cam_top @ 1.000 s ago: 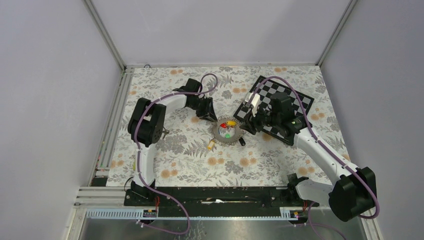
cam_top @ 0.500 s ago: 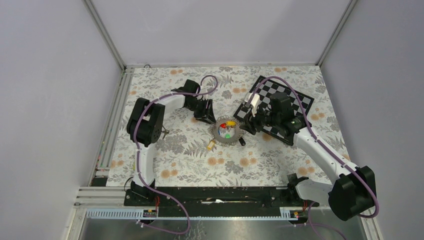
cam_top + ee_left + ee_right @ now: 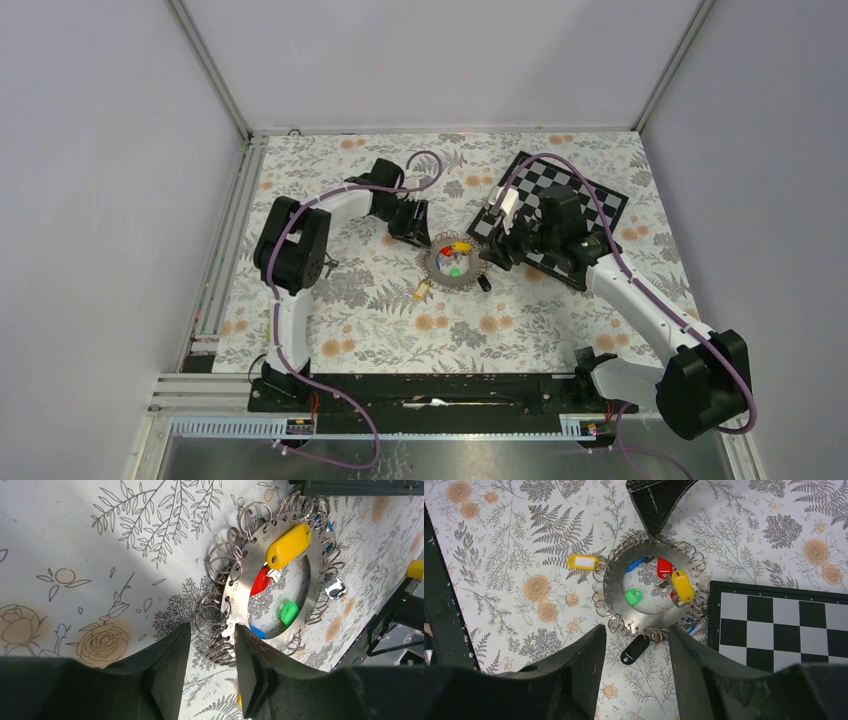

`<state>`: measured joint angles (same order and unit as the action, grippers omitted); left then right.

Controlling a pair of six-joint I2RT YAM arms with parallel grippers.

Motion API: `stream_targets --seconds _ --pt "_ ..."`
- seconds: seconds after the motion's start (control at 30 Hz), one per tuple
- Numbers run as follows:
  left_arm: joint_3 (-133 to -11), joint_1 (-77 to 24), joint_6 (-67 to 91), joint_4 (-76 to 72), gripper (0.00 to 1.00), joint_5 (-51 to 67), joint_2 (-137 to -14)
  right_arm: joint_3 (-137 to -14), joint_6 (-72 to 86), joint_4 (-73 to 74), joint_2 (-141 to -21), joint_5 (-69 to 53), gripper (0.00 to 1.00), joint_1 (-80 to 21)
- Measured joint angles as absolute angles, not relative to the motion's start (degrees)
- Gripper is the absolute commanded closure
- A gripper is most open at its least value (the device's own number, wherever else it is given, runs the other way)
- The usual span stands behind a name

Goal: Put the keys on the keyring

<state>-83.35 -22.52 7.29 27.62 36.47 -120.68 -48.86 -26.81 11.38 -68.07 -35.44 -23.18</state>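
Observation:
The grey flat keyring (image 3: 437, 268) lies on the flowered mat, edged with small wire rings. Red, green, blue and yellow keys sit in or over its open centre: yellow key (image 3: 287, 545), red key (image 3: 261, 580), green key (image 3: 289, 612). A black key (image 3: 635, 650) hangs off its near rim, and a labelled yellow key (image 3: 583, 561) off its left rim. My left gripper (image 3: 212, 630) is open at the ring's far-left edge, with only wire rings showing in its gap. At the ring's right edge my right gripper (image 3: 634, 630) is open, the black key showing between its fingers.
A black-and-white chequered board (image 3: 590, 195) lies at the back right, partly under my right arm; its corner (image 3: 784, 630) lies just right of the ring. Metal frame rails run along the left side and the back of the mat.
My left gripper's jaws have spread wider and it has drawn slightly back from the keyring. The right arm and the keys have not moved.

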Motion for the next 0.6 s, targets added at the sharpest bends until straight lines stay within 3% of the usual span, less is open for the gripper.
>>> stream_targets --seconds 0.17,0.6 --pt "-81.9 -22.7 7.1 27.9 0.55 36.4 -119.5 -48.9 -26.8 11.4 -68.1 -35.5 0.43 -23.2" --pt "-78.3 -22.7 6.3 28.9 0.72 37.9 -117.7 -48.6 -26.8 11.4 -68.5 -35.5 0.43 -23.0"
